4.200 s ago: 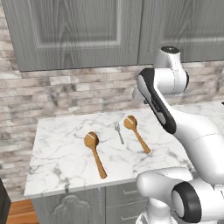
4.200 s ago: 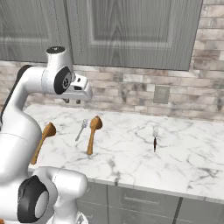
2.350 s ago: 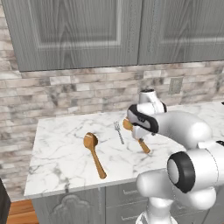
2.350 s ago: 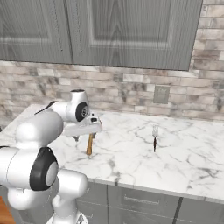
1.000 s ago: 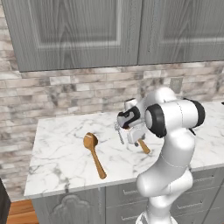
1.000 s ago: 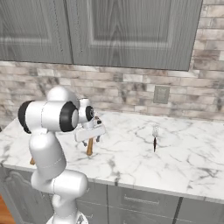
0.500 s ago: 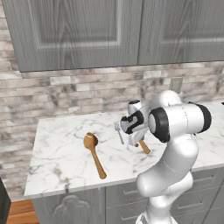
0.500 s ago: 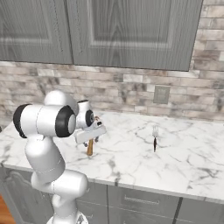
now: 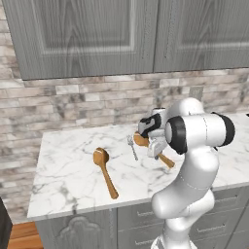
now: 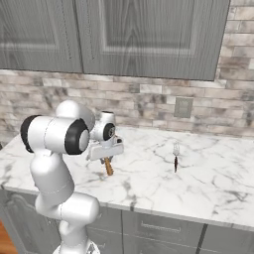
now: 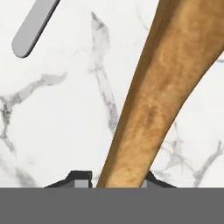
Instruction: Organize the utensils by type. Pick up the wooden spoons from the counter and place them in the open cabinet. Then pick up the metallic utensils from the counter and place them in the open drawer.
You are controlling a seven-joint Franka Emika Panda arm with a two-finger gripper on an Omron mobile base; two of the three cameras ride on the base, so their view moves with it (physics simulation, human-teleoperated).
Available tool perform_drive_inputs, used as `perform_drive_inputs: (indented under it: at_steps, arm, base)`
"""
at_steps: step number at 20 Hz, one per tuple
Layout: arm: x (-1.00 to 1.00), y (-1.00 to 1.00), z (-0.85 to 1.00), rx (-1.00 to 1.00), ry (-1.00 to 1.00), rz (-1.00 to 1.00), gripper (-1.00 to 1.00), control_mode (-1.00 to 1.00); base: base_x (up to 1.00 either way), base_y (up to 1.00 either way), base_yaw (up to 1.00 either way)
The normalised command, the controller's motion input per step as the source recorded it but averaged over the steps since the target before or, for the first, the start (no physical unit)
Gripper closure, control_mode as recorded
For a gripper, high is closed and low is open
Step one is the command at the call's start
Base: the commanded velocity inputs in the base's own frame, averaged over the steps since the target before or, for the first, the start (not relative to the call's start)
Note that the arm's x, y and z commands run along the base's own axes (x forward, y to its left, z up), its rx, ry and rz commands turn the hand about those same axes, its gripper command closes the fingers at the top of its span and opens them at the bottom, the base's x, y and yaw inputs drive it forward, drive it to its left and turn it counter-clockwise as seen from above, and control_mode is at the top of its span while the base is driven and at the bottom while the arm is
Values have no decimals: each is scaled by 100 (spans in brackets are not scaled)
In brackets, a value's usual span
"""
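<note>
One hand (image 11: 116, 181) astride spoon handle (image 11: 153, 105)

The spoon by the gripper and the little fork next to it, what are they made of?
The spoon looks like wood: orange-brown, matte, with a faint streaky grain in the hand view. The fork looks like metal: thin, smooth, plain silver-grey; its rounded handle end shows in the hand view. Both are rendered, so this goes by looks alone.

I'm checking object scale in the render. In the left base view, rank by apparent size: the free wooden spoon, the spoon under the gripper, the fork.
1. Free wooden spoon, fully visible.
2. Spoon under the gripper, partly hidden, so unsure.
3. Fork, smallest.
</note>
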Motion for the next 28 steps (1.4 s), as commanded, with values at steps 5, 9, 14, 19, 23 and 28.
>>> perform_drive_inputs:
  at_steps: [5,9,14,19,23,28]
  arm:
    - [-75,0,4,1,-7,9,100,-100]
    - [-53,0,20,0,-3,5,100,-100]
    - [-27,-5,51,0,0,6,100,-100]
    - [-36,-6,51,0,-8,12,100,-100]
    - [-29,5,42,0,-11,10,100,-100]
    - [-38,3,35,0,-8,1,100,-100]
  base:
    - [0,0,0]
    - [0,0,0]
    - [0,0,0]
    - [0,0,0]
    - [0,0,0]
    - [0,0,0]
